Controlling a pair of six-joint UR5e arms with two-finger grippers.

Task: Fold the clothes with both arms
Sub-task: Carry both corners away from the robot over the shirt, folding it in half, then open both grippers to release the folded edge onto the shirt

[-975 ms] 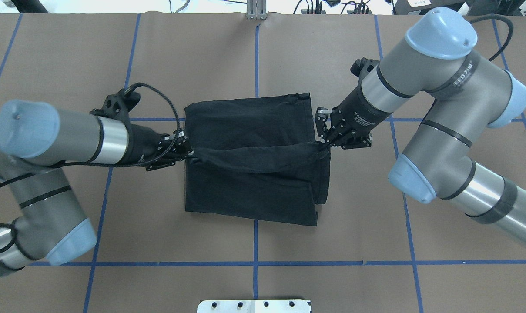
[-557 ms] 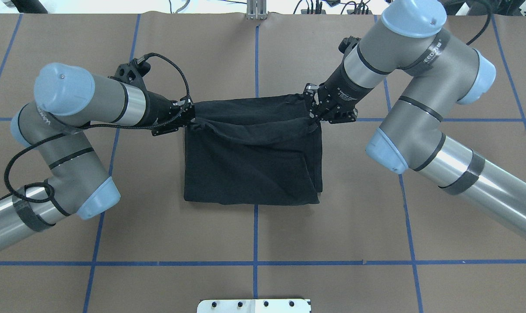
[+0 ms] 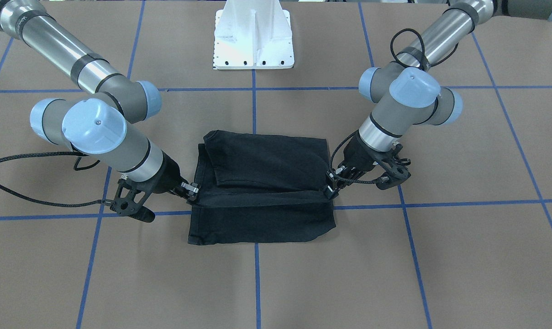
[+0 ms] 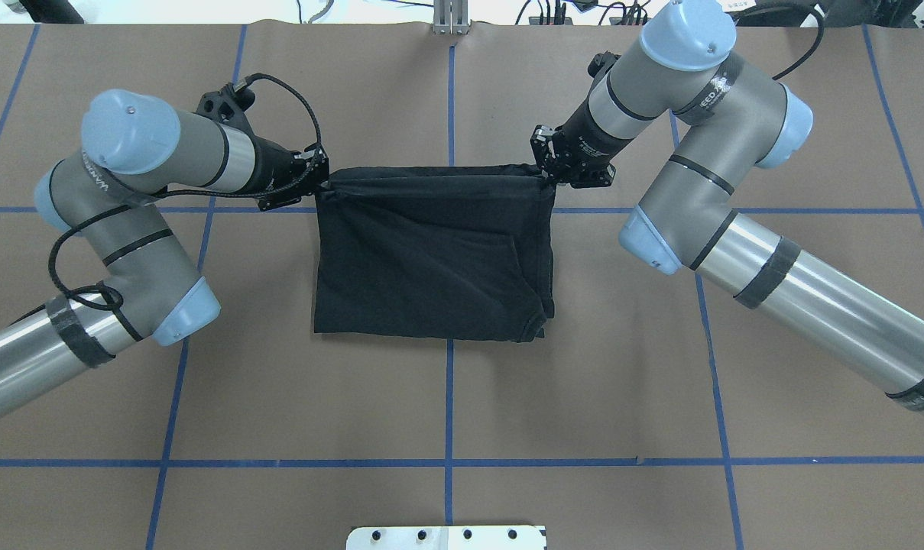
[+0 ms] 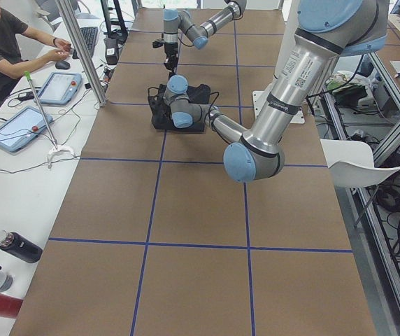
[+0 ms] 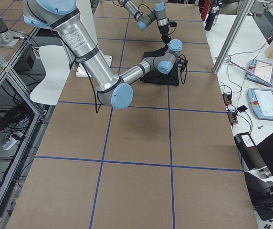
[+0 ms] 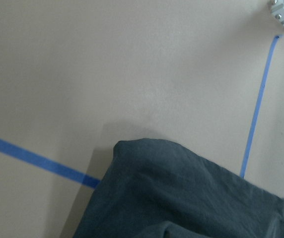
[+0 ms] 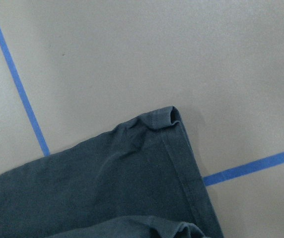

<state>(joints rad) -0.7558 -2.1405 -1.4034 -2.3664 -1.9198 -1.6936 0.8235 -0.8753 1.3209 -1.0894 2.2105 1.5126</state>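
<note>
The black T-shirt [image 4: 431, 260] lies folded over itself mid-table, plain black with no logo showing. My left gripper [image 4: 322, 182] is shut on the left end of its upper layer's edge. My right gripper [image 4: 544, 172] is shut on the right end. The edge is stretched taut between them, just above the far part of the shirt. In the front-facing view the T-shirt [image 3: 266, 160] spans between the left gripper [image 3: 330, 191] and the right gripper [image 3: 192, 192]. The wrist views show only cloth corners on the table, left [image 7: 181, 198] and right [image 8: 107, 188], with no fingers.
The brown table cover is marked with blue tape lines [image 4: 450, 397]. The white pedestal base [image 3: 254, 41] stands at the robot's side. A metal bracket [image 4: 450, 19] sits at the far edge. An operator [image 5: 4, 42] sits at a side bench with tablets.
Both grippers have carried the held edge of the T-shirt away from the robot, from mid-shirt to over its far edge. The upper layer now covers most of the lower one.
</note>
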